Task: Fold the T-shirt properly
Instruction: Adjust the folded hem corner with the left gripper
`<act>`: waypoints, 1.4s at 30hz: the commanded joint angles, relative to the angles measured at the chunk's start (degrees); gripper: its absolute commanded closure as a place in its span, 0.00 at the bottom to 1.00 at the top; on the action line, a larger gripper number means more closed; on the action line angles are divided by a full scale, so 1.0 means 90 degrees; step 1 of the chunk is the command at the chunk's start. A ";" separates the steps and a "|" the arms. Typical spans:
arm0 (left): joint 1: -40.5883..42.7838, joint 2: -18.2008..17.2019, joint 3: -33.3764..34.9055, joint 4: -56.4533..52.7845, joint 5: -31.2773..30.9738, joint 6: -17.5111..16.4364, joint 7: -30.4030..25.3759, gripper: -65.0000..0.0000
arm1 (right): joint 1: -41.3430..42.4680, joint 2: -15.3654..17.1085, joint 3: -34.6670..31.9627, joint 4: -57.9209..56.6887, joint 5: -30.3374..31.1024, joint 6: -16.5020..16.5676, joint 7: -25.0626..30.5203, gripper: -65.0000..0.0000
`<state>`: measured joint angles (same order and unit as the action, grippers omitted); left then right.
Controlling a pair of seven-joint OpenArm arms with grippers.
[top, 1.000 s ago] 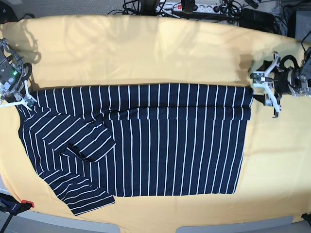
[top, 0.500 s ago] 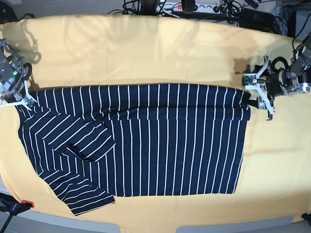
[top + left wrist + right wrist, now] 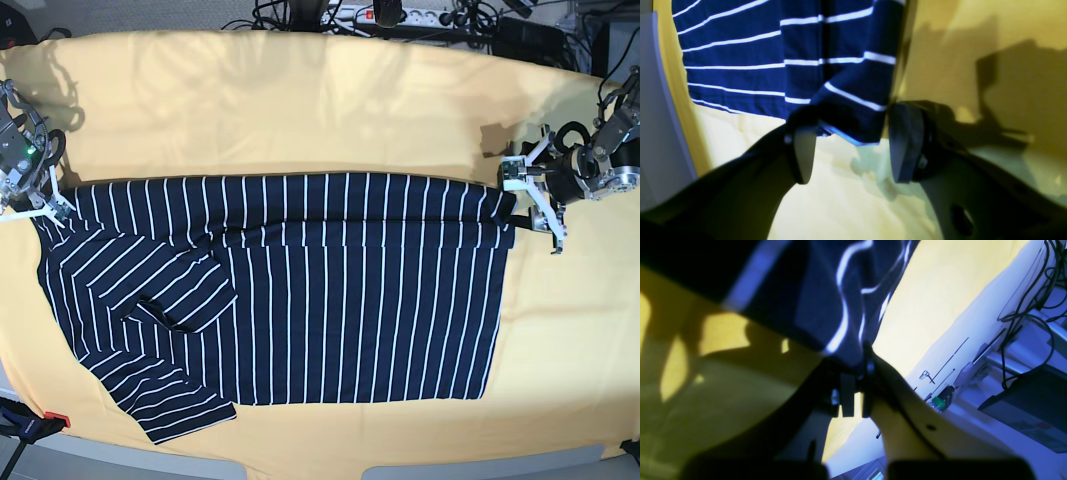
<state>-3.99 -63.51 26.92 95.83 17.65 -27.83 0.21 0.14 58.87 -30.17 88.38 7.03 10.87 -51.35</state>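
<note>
The T-shirt (image 3: 300, 290) lies flat on the yellow cloth (image 3: 300, 100), navy with thin white stripes, its far edge folded over and one sleeve tucked across at the left. My left gripper (image 3: 525, 200) is at the shirt's far right corner. In the left wrist view it is open (image 3: 853, 146), with the folded corner of the T-shirt (image 3: 853, 110) lying between its fingers (image 3: 803, 150). My right gripper (image 3: 55, 208) is at the far left corner. In the right wrist view it is shut (image 3: 853, 396) on a pinch of the T-shirt (image 3: 826, 290).
Cables and a power strip (image 3: 400, 15) run along the table's far edge. A red-tipped clamp (image 3: 30, 420) sits at the front left corner. Bare yellow cloth surrounds the shirt, widest on the far side.
My left gripper has moved left, toward the shirt, until the folded corner sits between its open fingers. The right arm and the shirt have stayed put, except for the shirt's far right corner, which has been pushed in to the left.
</note>
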 commanded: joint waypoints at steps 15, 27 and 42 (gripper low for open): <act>-0.0296 -0.0102 -0.0075 0.0046 -0.0199 -0.0714 -0.0197 0.46 | 0.0107 0.0194 0.0073 0.0036 -0.0175 -0.0092 -0.0153 1.00; -0.0304 0.0036 -0.0075 0.0046 -0.0175 -0.0304 -0.0112 0.54 | 0.0107 0.0194 0.0073 0.0036 -0.0175 -0.0092 -0.0155 1.00; -0.0301 0.0070 -0.0075 -0.0299 -0.0177 -0.0068 -0.0068 1.00 | 0.0107 0.0194 0.0073 0.0036 -0.0175 -0.0095 -0.0153 1.00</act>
<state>-5.69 -61.43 26.94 92.62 16.36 -29.47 -0.23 0.14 58.87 -30.17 88.38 7.03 10.87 -51.51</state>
